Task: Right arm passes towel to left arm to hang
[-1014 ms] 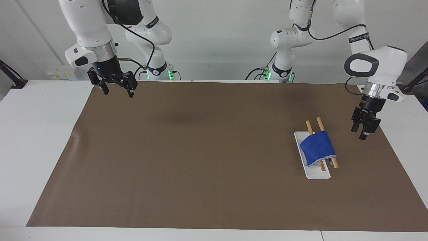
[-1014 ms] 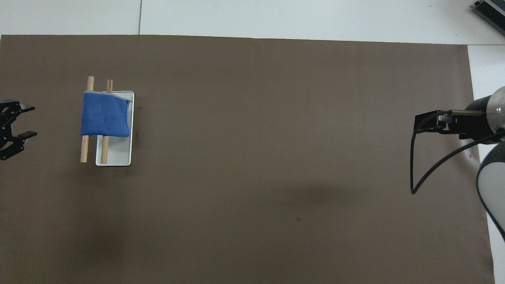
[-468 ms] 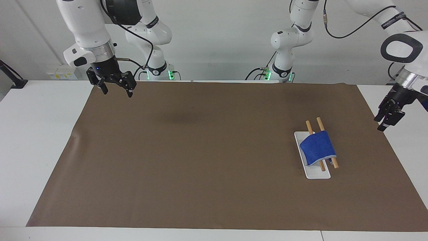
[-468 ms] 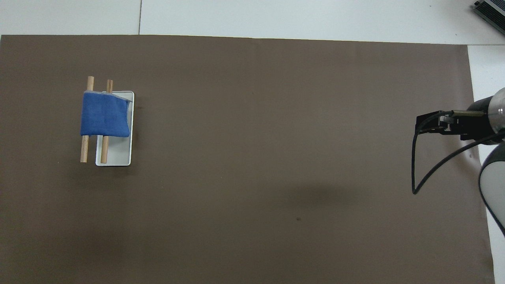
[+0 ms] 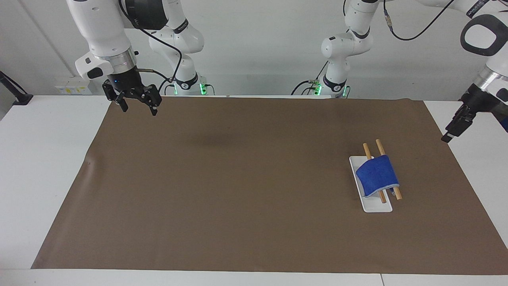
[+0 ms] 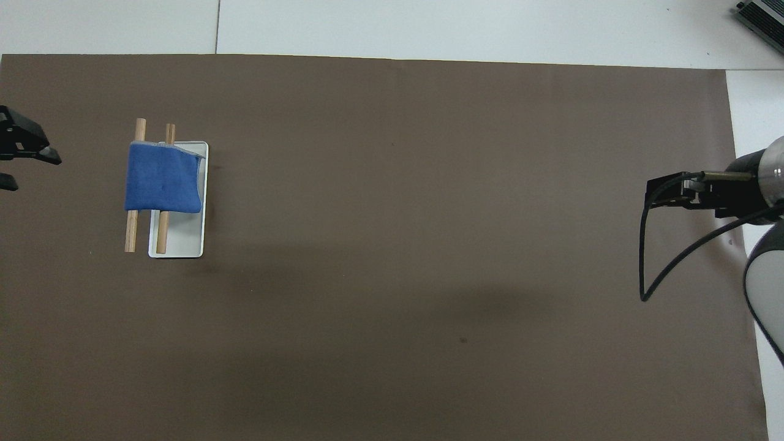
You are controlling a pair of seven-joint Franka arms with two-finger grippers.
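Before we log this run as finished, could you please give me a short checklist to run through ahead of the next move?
1. Towel draped over both wooden rods: ok.
2. Rack's white base flat on the brown mat: ok.
3. Left pincer apart from the towel, empty: ok.
4. Right pincer open, empty, over the mat's edge at its own end: ok.
5. Towel hanging evenly: cannot tell.

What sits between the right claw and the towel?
Nothing: in the overhead view only bare brown mat runs from the right claw to the blue towel draped over the two wooden rods.
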